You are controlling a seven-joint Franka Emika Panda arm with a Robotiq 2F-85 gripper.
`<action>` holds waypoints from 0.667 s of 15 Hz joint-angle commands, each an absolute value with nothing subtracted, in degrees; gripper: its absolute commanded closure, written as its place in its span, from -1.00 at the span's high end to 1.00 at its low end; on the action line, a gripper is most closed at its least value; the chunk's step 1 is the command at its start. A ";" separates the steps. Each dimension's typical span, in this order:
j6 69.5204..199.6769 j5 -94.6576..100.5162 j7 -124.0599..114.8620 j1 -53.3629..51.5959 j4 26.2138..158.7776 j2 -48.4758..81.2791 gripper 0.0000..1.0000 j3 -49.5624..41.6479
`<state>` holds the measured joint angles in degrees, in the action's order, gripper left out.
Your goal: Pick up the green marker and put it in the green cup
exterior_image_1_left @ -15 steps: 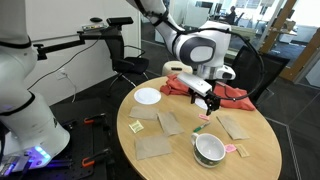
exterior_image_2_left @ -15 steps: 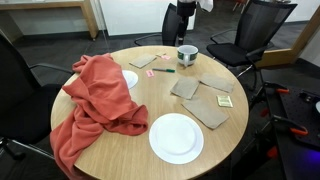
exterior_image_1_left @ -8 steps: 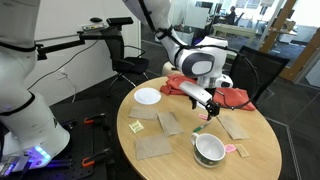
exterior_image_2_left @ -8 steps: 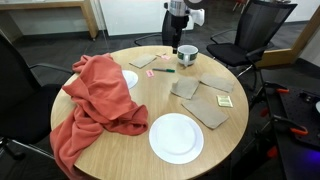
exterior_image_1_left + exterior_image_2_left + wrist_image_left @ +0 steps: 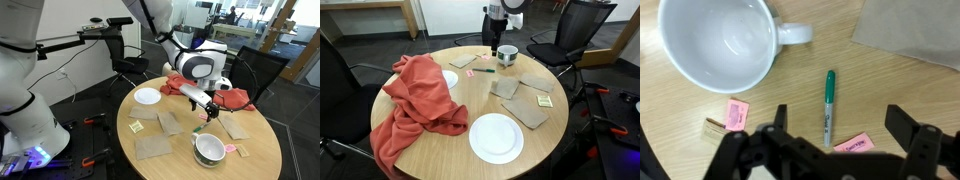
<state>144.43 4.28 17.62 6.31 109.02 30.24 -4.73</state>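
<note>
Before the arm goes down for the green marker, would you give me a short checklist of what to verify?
1. Gripper open: ok, the jaws stand wide apart in the wrist view.
2. Green marker between the jaws: ok, though a little off centre.
3. Marker free of clutter: cannot tell; a pink bit lies close beside its lower end, and contact is unclear.
4. Green cup upright and empty: ok.
5. Way from marker to cup clear: ok, only bare table between them.
6. Height of the gripper above the marker: cannot tell.
</note>
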 commanded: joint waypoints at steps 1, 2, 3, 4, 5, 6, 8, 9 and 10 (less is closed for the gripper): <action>146.42 4.38 16.50 7.24 107.33 32.23 1.00 -3.41; 146.76 4.41 16.43 7.19 106.72 33.05 1.00 -3.24; 147.57 4.53 16.39 7.10 106.31 33.90 1.00 -3.13; 148.42 4.32 16.55 7.23 105.65 35.00 1.00 -2.78; 148.86 4.41 16.26 7.13 104.83 36.04 1.00 -2.72; 149.57 4.39 16.13 7.14 103.96 37.19 1.00 -2.55; 151.07 4.51 15.15 6.89 102.13 39.56 1.00 -2.66; 151.79 4.50 14.60 6.85 101.13 40.72 1.00 -2.68; 152.54 4.33 14.03 6.83 100.17 41.84 1.00 -2.63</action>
